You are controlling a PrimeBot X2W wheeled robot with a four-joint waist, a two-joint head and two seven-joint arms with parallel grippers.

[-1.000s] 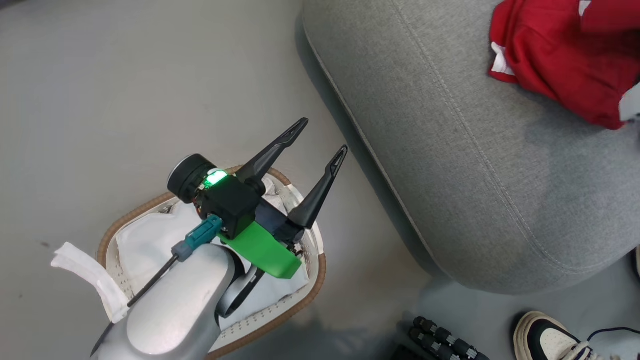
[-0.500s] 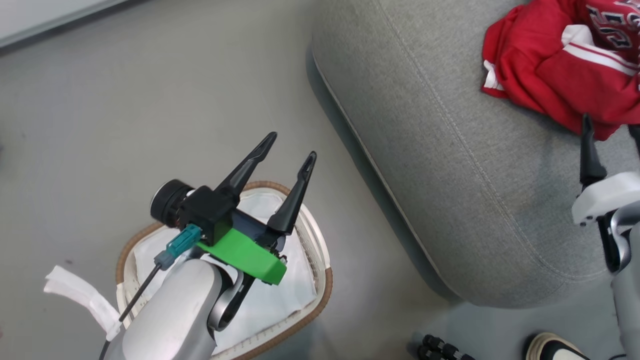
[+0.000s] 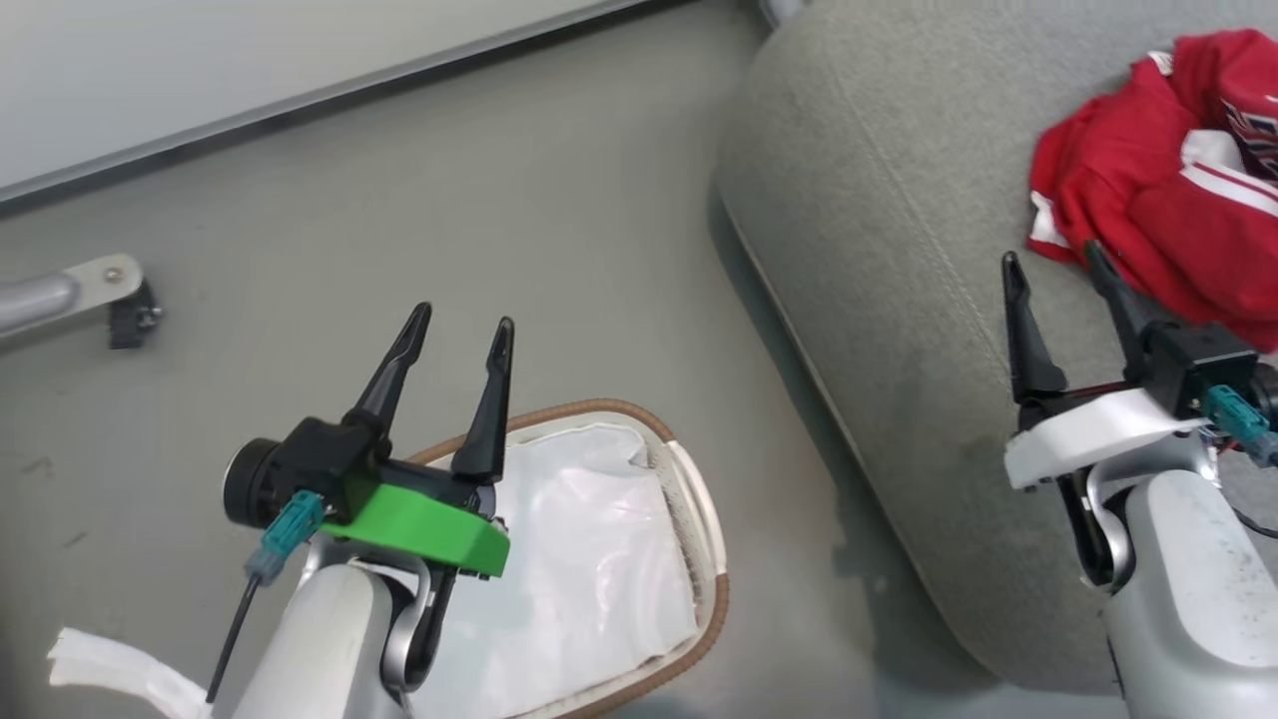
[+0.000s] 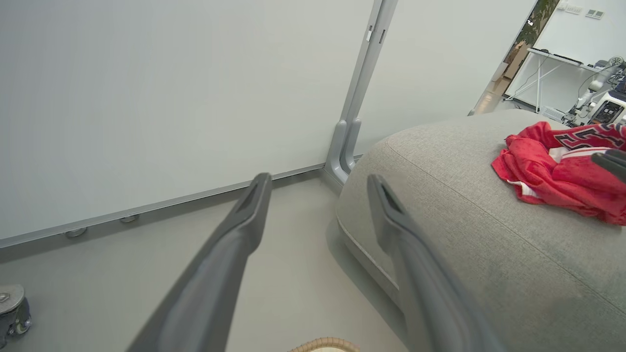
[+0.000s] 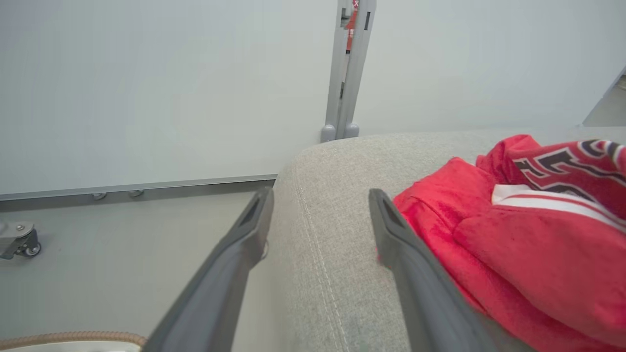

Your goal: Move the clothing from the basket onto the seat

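Note:
The red clothing (image 3: 1168, 220) lies crumpled on the big grey seat (image 3: 899, 330) at the upper right, white trim and part of a black-and-white number showing; it also appears as red clothing (image 4: 557, 171) and red clothing (image 5: 528, 234) in the wrist views. The white basket (image 3: 699, 519) with its brown rim sits on the floor, holding just its white liner (image 3: 589, 569). My left gripper (image 3: 457, 325) hovers open above the basket's far rim, empty. My right gripper (image 3: 1050, 258) stands open over the seat, just left of the clothing, nothing between its fingers.
A pale wall panel with a grey base rail (image 3: 300, 95) runs along the back. A metal leg with a caster (image 3: 110, 295) sits on the floor at far left. A white strip hangs from my left arm's cable. Bare floor (image 3: 559, 250) lies between basket and seat.
The head camera has tilted and turned, shifting the whole scene. My right gripper has come fully into view, open beside the clothing. My left gripper's fingers stay open.

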